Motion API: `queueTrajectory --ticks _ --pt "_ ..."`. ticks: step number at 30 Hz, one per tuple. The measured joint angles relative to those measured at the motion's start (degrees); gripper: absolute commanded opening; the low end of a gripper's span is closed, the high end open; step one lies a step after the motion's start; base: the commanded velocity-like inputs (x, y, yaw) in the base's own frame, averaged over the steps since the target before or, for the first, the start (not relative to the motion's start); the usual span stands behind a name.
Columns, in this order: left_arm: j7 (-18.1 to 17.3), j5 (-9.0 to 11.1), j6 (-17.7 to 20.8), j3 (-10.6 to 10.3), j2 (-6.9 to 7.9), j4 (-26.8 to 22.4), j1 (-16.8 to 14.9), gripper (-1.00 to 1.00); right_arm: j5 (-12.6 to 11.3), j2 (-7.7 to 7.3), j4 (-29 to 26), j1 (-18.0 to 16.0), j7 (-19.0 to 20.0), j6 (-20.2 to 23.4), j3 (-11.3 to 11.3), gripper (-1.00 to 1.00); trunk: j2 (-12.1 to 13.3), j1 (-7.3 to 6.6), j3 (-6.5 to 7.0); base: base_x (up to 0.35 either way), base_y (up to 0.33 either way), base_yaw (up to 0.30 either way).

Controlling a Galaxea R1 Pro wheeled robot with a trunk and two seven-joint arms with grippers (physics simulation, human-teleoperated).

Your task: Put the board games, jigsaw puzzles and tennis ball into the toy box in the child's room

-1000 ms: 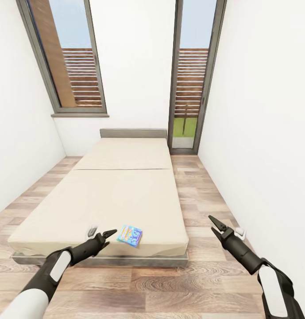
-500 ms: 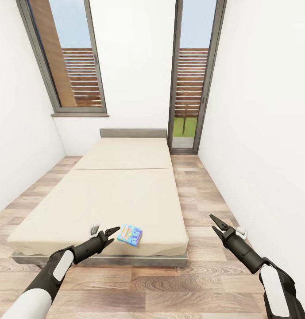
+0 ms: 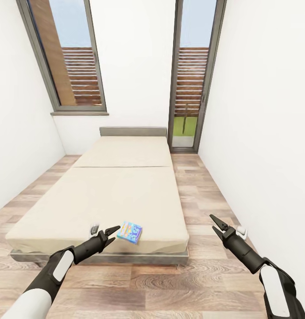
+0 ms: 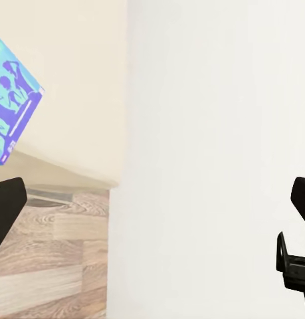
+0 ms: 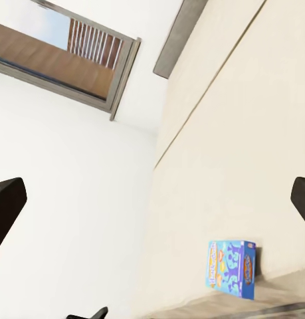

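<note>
Left gripper [image 3: 111,235]: mine, jaws spread wide, holding nothing, just beside the game.
Right gripper [image 3: 217,226]: open, empty, over the floor [image 3: 205,204].
Game [image 3: 129,232]: blue box flat on the bed [image 3: 121,195], near its foot edge.

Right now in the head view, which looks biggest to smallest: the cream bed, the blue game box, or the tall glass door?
1. The cream-beige bed.
2. The tall grey-framed glass door; it stands farther off, so it may look smaller than it really is.
3. The blue board game box, clearly smallest.
</note>
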Motion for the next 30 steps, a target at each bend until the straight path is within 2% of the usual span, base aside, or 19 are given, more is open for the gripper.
queueTrajectory --ticks 30 --pt "-0.41 0.14 -0.02 0.18 0.44 0.29 0.01 1.0 -0.09 0.0 0.0 0.01 0.16 0.13 -0.04 1.0 -12.03 6.59 -5.39 0.0 0.0 0.0"
